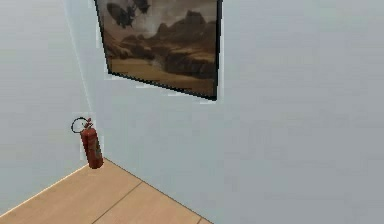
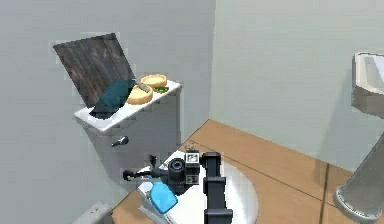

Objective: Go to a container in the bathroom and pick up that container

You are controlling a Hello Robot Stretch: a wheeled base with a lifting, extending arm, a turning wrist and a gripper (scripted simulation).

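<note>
Two round tan bowl-like containers sit on the lid of a white toilet tank, with a teal object leaning beside them. My arm rises from the arm side view's bottom edge over the toilet. The gripper reaches left in front of the tank, below the lid. A small light-blue thing shows just under the gripper. I cannot tell whether the gripper holds anything.
A dark wooden panel leans on the wall behind the tank. A white sink stands at the arm side view's right. Ahead are a wall corner, a landscape painting and a red fire extinguisher.
</note>
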